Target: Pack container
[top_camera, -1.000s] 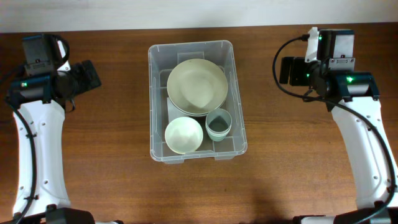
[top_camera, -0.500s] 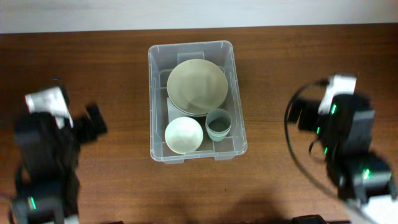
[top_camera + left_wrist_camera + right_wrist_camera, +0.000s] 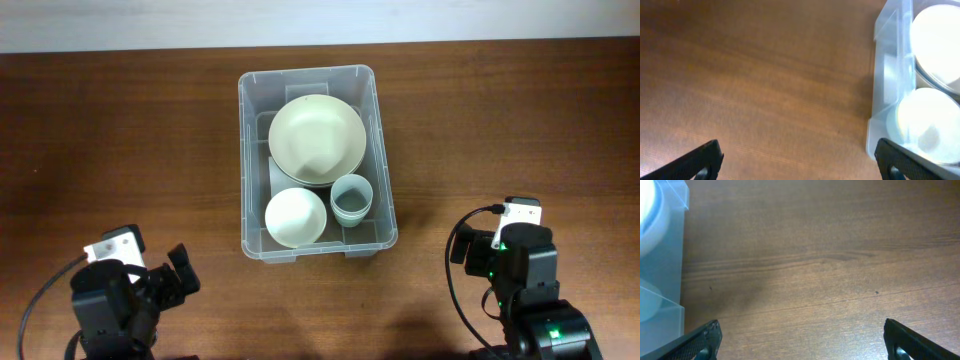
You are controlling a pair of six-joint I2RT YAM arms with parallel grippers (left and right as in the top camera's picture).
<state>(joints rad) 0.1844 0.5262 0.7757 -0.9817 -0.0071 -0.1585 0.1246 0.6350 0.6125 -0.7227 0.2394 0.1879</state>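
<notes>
Container [image 3: 254, 160] holds large bowl [image 3: 316, 140], small bowl [image 3: 295, 216], cup [image 3: 351, 199]; left end effector [image 3: 797, 159], right end effector [image 3: 800, 337] — open.

overhead: straight down, far | wrists: low, probably tilted, near table [image 3: 150, 130] | all share: container [image 3: 305, 73] wall

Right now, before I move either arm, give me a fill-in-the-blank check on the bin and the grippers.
The left gripper and the right gripper are both ___, holding nothing. The large bowl lies at the ___ end of the bin, away from both grippers. In the overhead view the cup sits just ___ of the small bowl.
Missing words: open; far; right.
</notes>
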